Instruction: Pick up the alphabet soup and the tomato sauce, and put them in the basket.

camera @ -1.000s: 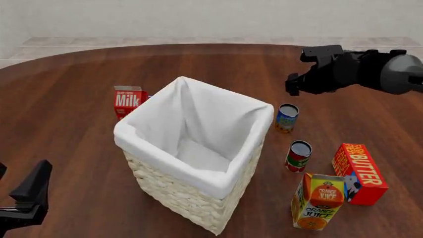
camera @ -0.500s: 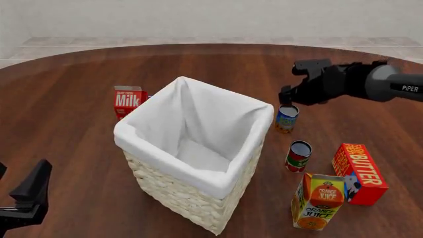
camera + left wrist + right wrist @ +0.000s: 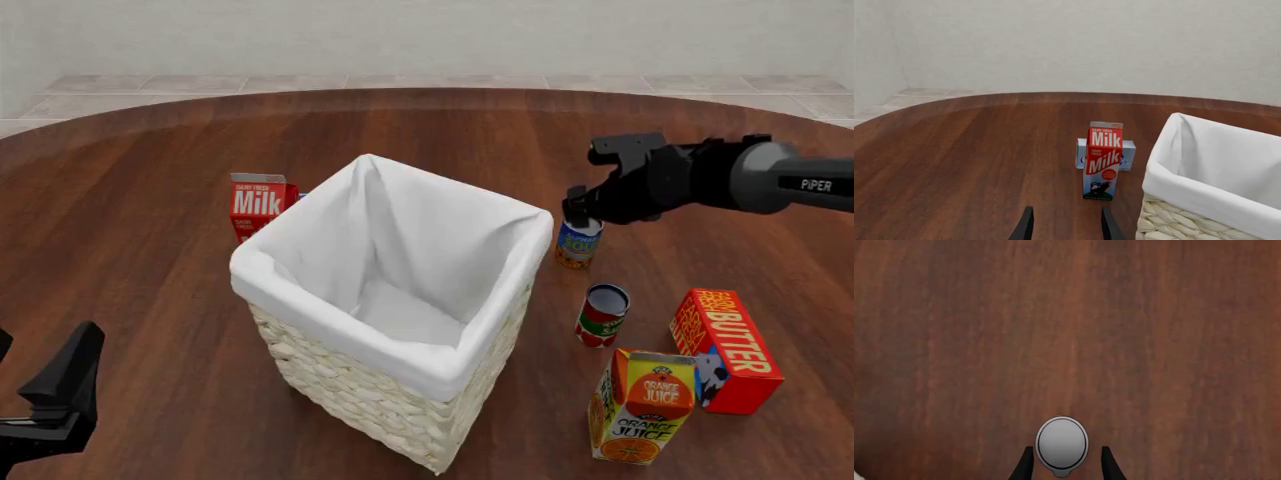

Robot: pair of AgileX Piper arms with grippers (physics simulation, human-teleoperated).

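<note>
A round dark wooden table point(image 3: 160, 200) fills the scene, seen from above on the robot's side. Near its middle stands the basket point(image 3: 400, 390), tall, square, pale wicker, with white cloth folded over its rim.

Just right of the basket's far right corner stands the soup point(image 3: 578, 244), an upright can with a blue label. The right gripper point(image 3: 583, 208) hangs directly over it, its tips level with the can's silver top. In the right wrist view, the gripper's two fingers point(image 3: 1026, 465) stand apart on either side of the soup's lid point(image 3: 1062, 442), with a small gap on each side, so they are not squeezing it.

Nearer than the soup, and apart from it, stands the sauce point(image 3: 602, 315), an upright red and green can. Nearer still is an orange juice carton point(image 3: 642, 406), and just right of that a red butter box point(image 3: 726, 349).

Left of the basket, on its far side, stands a red milk carton point(image 3: 259, 205). The left wrist view shows a small pale blue box point(image 3: 1126, 156) just behind the milk.

The left gripper point(image 3: 60, 395) sits at the near left edge, well away from all objects, its fingers point(image 3: 1023, 227) held a narrow way apart with nothing between them.
</note>
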